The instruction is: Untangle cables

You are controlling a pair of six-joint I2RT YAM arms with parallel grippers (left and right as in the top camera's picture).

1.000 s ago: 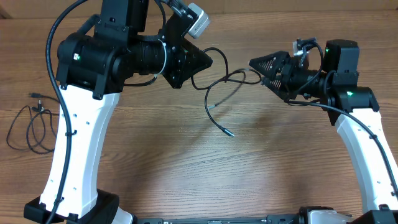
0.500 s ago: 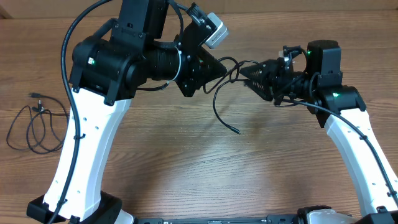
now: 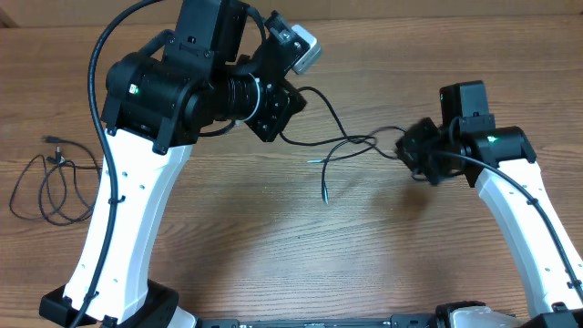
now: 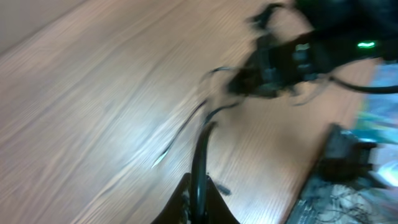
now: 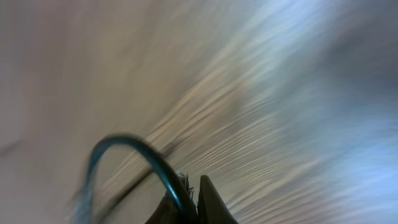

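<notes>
Black cables point(image 3: 346, 141); wood-grain table point(image 3: 273, 255) (light brown).

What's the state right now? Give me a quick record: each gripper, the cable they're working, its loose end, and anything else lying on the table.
left gripper: shut on cable
right gripper: shut on cable
cable: stretched between the two grippers, strands crossing near the middle
loose end: free, trailing off the middle of the span
second cable: loose loops lying on the table at the far left, neither gripper near it
</notes>
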